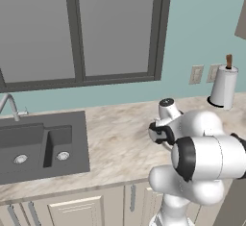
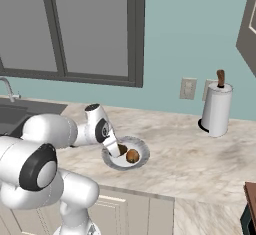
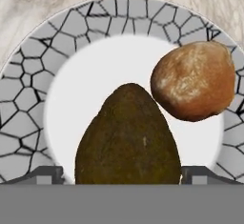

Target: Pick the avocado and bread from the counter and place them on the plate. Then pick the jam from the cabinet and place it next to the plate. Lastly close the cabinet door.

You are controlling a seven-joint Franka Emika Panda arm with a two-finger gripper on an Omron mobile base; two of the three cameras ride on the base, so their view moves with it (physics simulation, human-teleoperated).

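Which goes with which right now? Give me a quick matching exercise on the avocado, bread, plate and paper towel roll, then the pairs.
Things:
1. avocado
2. bread
3. plate
4. paper towel roll

Descriptions:
A. orange-brown, on the plate beside the other food
B. upright on the counter by the wall
C. between the open gripper fingertips
D. wide grey cracked-pattern rim

Pairs: 1-C, 2-A, 3-D, 4-B

— Where is the arm?
— It reaches forward and down from the base, elbow bent, wrist tipped steeply downward, toward the plate on the counter.
— And the gripper [image 3: 122, 173]?
— Pointing down, its fingers [image 3: 45, 174] spread wide apart, on either side of the avocado.
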